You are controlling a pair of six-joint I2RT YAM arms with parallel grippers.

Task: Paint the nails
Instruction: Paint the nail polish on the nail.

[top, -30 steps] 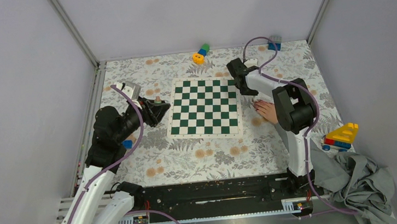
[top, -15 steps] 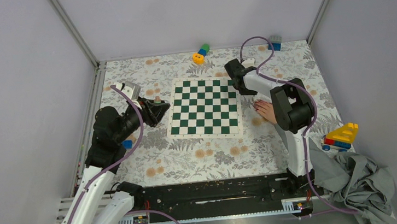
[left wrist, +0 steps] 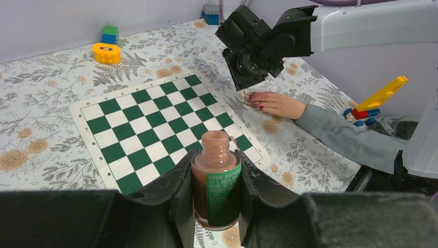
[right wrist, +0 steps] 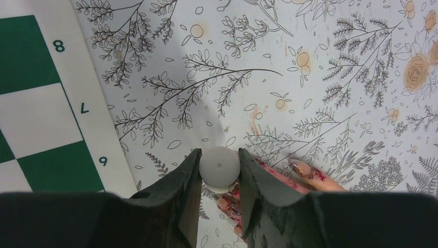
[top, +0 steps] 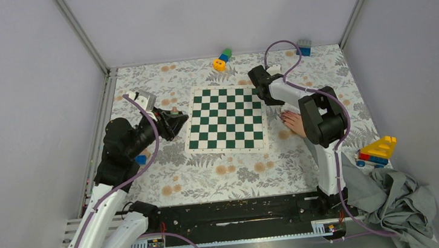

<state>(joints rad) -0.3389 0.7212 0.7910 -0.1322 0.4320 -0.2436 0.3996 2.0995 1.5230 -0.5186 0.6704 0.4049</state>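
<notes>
The left gripper [left wrist: 215, 178] squeezes an open polish bottle [left wrist: 217, 155]. The right gripper [right wrist: 219, 170] pinches a round white cap [right wrist: 219, 164]. The nails [right wrist: 311, 174] lie just beside its jaws, on a hand [left wrist: 279, 105] flat on the flowery table [right wrist: 310, 77].

- left arm [top: 95, 218]: white tube links joined by bulky black joint housings.
- right arm [top: 328, 162]: the same white links, with a boxy black elbow block.
- a purple cable [top: 157, 136] runs along each arm in loose loops.
- left gripper [left wrist: 215, 173]: matte black, with thick wedge-shaped fingers [left wrist: 178, 191].
- right gripper [right wrist: 219, 170]: the same black fingers; its black housing carries a tiny green light [left wrist: 287, 17].
- a small pale camera box [top: 143, 99] sits on each wrist.
- both bases stand on a black rail [top: 238, 216], with a silver slotted strip [top: 246, 235] along its front.
</notes>
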